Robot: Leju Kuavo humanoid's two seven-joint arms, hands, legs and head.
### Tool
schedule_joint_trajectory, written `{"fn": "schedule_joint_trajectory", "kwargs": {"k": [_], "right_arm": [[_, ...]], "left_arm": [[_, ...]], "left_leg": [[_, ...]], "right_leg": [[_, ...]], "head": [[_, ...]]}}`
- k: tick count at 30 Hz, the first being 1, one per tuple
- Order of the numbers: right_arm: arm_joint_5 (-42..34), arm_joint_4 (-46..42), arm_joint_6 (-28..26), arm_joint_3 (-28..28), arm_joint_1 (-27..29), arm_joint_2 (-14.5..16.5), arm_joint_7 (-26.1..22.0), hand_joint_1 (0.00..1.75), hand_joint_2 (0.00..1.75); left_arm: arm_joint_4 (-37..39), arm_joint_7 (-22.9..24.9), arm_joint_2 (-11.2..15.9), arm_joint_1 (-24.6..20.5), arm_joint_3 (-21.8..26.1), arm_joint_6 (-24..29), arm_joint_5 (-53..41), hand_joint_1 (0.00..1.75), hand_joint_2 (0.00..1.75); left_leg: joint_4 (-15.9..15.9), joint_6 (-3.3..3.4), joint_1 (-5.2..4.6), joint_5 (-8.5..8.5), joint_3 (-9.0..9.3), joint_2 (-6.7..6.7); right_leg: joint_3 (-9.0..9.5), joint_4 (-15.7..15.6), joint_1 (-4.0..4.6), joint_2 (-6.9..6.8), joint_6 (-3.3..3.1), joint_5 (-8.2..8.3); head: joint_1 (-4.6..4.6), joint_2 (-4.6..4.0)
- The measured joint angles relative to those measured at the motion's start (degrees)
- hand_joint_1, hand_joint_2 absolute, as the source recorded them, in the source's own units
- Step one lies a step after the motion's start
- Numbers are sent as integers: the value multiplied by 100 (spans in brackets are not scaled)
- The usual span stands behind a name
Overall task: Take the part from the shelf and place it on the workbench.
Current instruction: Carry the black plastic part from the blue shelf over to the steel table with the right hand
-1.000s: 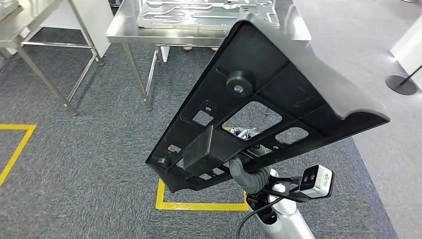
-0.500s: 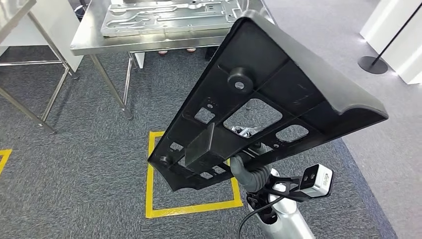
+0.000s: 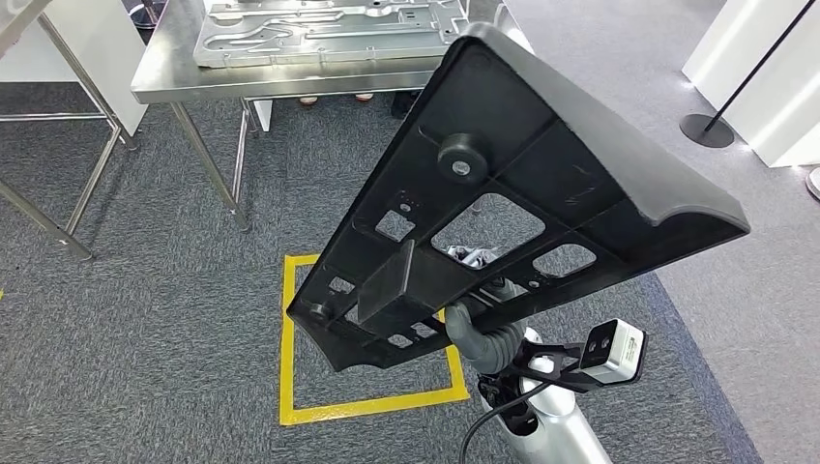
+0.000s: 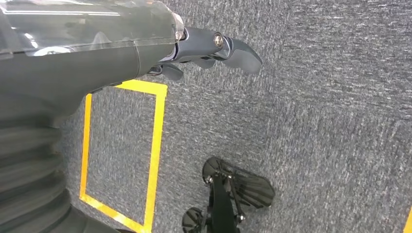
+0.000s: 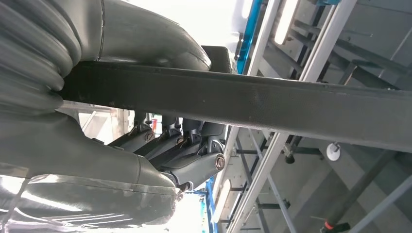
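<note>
Here, right hand [image 3: 481,333]: fingers gripped the black part [image 3: 522,193], tilted above the carpet.
Left hand [image 4: 204,48]: fingers loosely spread, held nothing.
Desk [image 3: 174,82]: ahead, carried a metal plate [image 3: 319,29].

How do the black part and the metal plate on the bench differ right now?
Colour: the black part is matt dark plastic; the metal plate is shiny silver.
Pose: the part is tilted steeply in the air, its ribbed underside facing the head camera; the plate lies flat on the bench.
Support: the right hand holds the part from below; the plate rests on the bench untouched.
Shared: both are broad flat panels with cut-outs.
</note>
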Motion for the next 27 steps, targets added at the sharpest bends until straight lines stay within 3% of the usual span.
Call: {"fn": "schedule_joint_trajectory", "kwargs": {"k": [2, 4, 6, 9, 10, 12, 13, 14, 15, 16, 17, 19, 21, 24, 25, 27], "right_arm": [[2, -1, 0, 0, -2, 0, 0, 136, 175], [11, -2, 7, 0, 3, 4, 1, 136, 175], [31, -3, 22, 0, 24, 10, 1, 136, 175], [55, -7, 63, 0, 52, 33, 1, 136, 175], [58, -8, 81, 0, 55, 49, 1, 136, 175], [68, -5, 113, 0, 66, 78, 1, 136, 175], [72, -2, 121, 0, 77, 86, 2, 136, 175], [75, 2, 124, 0, 88, 89, 2, 136, 175], [76, 4, 125, 0, 97, 91, 2, 136, 175], [78, 6, 125, 0, 102, 93, 2, 136, 175], [80, 7, 125, 0, 103, 96, 1, 136, 175], [86, 10, 124, 0, 102, 104, 0, 136, 175], [96, 15, 123, 0, 103, 109, 1, 136, 175], [115, 10, 123, 0, 98, 111, 1, 136, 175], [120, 8, 124, 0, 97, 113, 0, 136, 175], [129, 11, 124, 0, 108, 114, 0, 136, 175]], "left_arm": [[0, -4, -1, 0, 13, -7, -3, 0, 175], [0, -13, -5, 1, 22, -11, -3, 0, 175], [0, -17, -8, 3, 40, -3, 6, 0, 175], [0, -20, -14, -1, 67, 9, 14, 0, 175], [0, -22, -15, -1, 71, 9, 14, 0, 175], [0, -24, -10, 8, 78, 9, 14, 0, 175], [0, -24, -8, 17, 81, 9, 14, 0, 175], [0, -24, -7, 27, 84, 9, 13, 0, 175], [0, -24, -7, 35, 85, 9, 13, 0, 175], [0, -24, -7, 41, 86, 9, 12, 0, 175], [0, -24, -4, 45, 87, 9, 11, 0, 175], [0, -21, 2, 46, 91, 8, 11, 0, 175], [0, -17, 6, 39, 96, 7, 11, 0, 175], [0, -16, 2, 36, 99, 9, 11, 0, 175], [0, -15, -1, 33, 100, 9, 11, 0, 175], [0, -15, -3, 27, 104, 12, 10, 0, 175]], "left_leg": [[2, -28, -1, -22, 34, -3], [12, -84, -17, -54, 53, -2], [6, -156, -26, -75, 62, 7], [142, -253, -5, -184, 24, 14], [381, -277, 1, -310, -85, 11], [1145, -316, 5, -642, -479, 8], [1493, -330, 6, -744, -682, 8], [1667, -336, 6, -738, -808, 8], [1614, -334, 7, -615, -823, 8], [1338, -324, 7, -395, -726, 8], [922, -302, 6, -151, -559, 5], [262, -235, -19, 111, -265, -5], [99, -165, -51, 94, -189, -13], [42, -66, -20, 86, -146, -12], [21, -35, -4, 83, -119, -8], [12, 7, -2, 55, -83, -2]], "right_leg": [[401, -802, -7, -33, -36, 392], [719, -1443, 18, -61, -87, 588], [771, -1562, 53, -52, -139, 577], [827, -1628, 29, -34, -242, 587], [854, -1652, 16, -33, -273, 587], [880, -1656, 27, -33, -316, 562], [892, -1652, 34, -28, -325, 546], [908, -1647, 38, -20, -327, 527], [931, -1639, 41, -10, -323, 504], [964, -1630, 41, 0, -314, 475], [999, -1622, 41, 8, -301, 441], [1040, -1603, 58, 20, -254, 382], [1039, -1601, 67, 26, -195, 357], [1021, -1500, 57, 18, -97, 260], [925, -1286, 52, 13, -67, 147], [512, -524, 31, 4, -30, -167]], "head": [[1, 0], [1, 0], [0, 0], [0, 0], [0, 0], [0, 0], [0, 0], [0, 0], [0, 0], [0, 0], [0, 0], [0, 0], [0, 0], [0, 0], [0, 0], [0, 0]]}}
